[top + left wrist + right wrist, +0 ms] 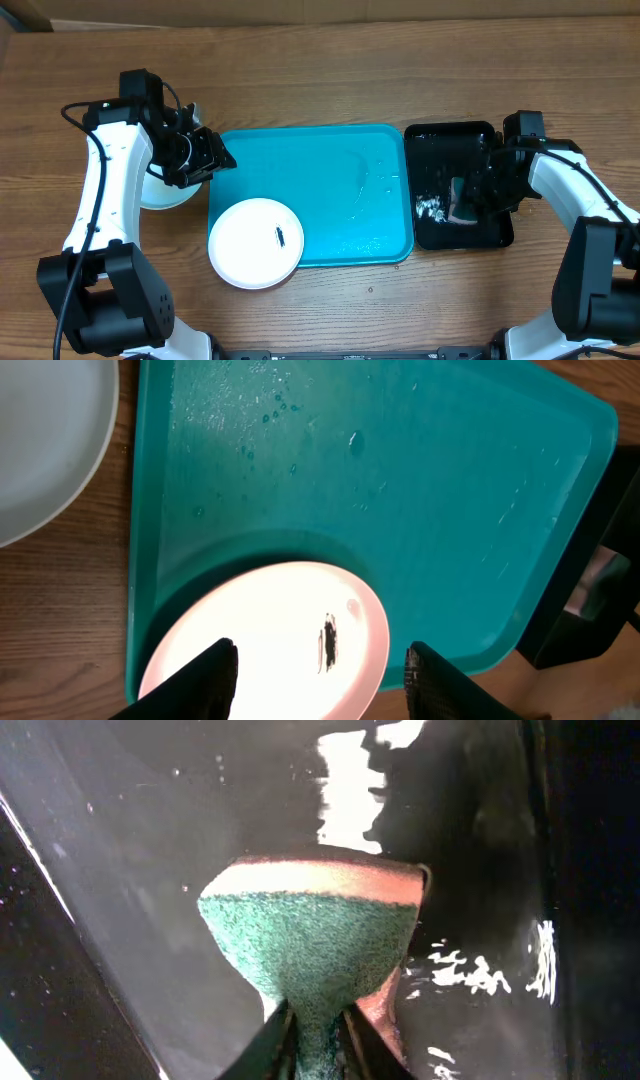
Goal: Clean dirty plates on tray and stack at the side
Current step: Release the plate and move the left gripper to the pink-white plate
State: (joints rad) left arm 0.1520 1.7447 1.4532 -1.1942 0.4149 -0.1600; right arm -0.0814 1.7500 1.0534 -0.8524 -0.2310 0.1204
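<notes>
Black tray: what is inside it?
A green scouring sponge, pinched by the right gripper, plus shiny flecks. The right arm covers part of the black tray.

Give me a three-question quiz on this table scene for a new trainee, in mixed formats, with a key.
1. True or false: the round white plastic plate with the dark smear lies at a corner of the large turquoise plastic tray.
2. What does the right hand pinch? A. a green-faced scouring sponge; B. a plate; C. nothing.
3. Fill in the colour: that hand is over the narrower glossy tray, which is ____.

Key: 1 true; 2 A; 3 black.
</notes>
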